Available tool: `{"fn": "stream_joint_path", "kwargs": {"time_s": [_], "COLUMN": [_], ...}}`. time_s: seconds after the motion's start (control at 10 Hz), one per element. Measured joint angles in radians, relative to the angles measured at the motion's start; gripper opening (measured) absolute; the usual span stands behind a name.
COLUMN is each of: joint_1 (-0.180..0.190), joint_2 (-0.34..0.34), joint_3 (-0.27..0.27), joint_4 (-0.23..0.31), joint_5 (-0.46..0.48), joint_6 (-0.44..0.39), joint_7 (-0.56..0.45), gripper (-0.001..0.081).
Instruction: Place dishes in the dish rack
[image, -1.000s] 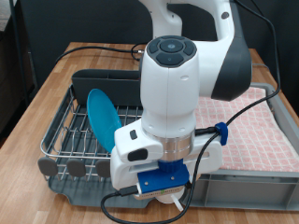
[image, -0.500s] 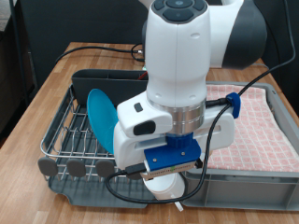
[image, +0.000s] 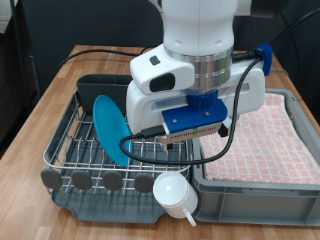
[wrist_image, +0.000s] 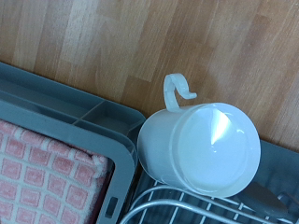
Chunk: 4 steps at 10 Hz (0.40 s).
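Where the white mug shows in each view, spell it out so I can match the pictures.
Exterior view: the white mug sits upside down at the dish rack's corner, bottom of the picture, below the raised arm, beside the grey bin.
Wrist view: the mug fills the centre, base facing the camera, handle towards the wooden table.
Shared landmark: the pink checked cloth.

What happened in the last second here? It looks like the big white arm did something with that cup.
The arm rose toward the exterior view's top, and the tool came up off the white mug, which now sits upside down, free, at the dish rack's corner nearest the camera. The mug was partly hidden under the hand before. The blue plate stayed on edge in the rack; the pink checked cloth did not move.
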Motion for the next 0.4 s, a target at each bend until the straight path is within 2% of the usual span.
{"fn": "stream_joint_path", "kwargs": {"time_s": [0.4], "joint_1": [0.015], "joint_2": [-0.024], "joint_3": [-0.006], "joint_4": [0.002], "joint_5": [-0.013], "joint_6": [-0.013], "joint_7": [0.024], "gripper": [0.0802]}}
